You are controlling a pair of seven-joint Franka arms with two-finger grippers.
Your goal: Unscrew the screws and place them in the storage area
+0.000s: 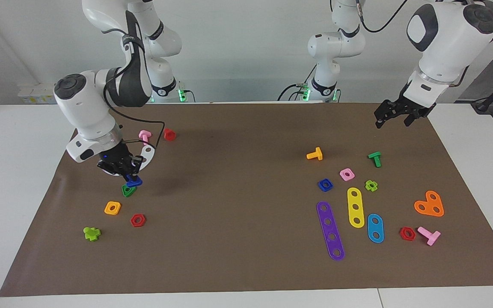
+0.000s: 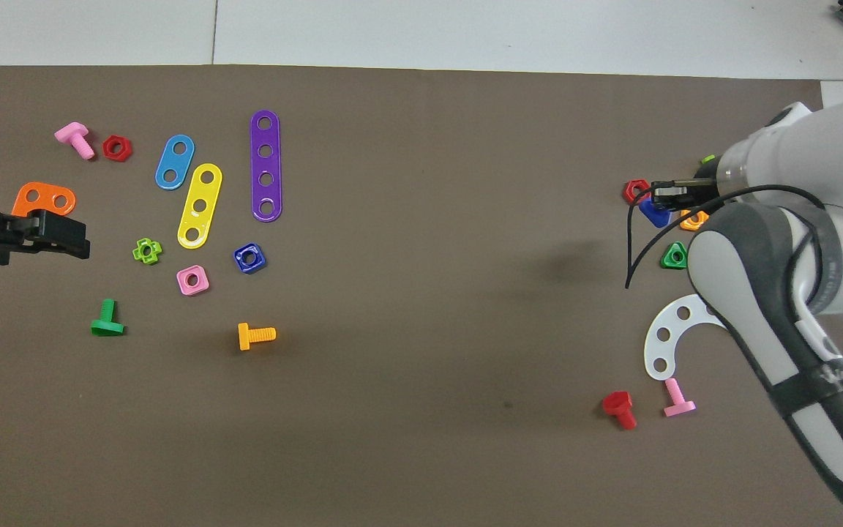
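screw | clamped in right gripper | over green nut

text: none legible | labels: none | brands: none readable on either arm | numbers: none | signs: none | toy parts and mat: unmarked

Brown mat matt, paper-like; purple strip glossy plastic; dark-blue screw smooth plastic

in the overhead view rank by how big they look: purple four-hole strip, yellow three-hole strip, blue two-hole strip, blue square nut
1. Purple four-hole plastic strip
2. Yellow three-hole plastic strip
3. Light-blue two-hole plastic strip
4. Dark-blue square plastic nut

All lie flat on the mat close together, so the order is clear.
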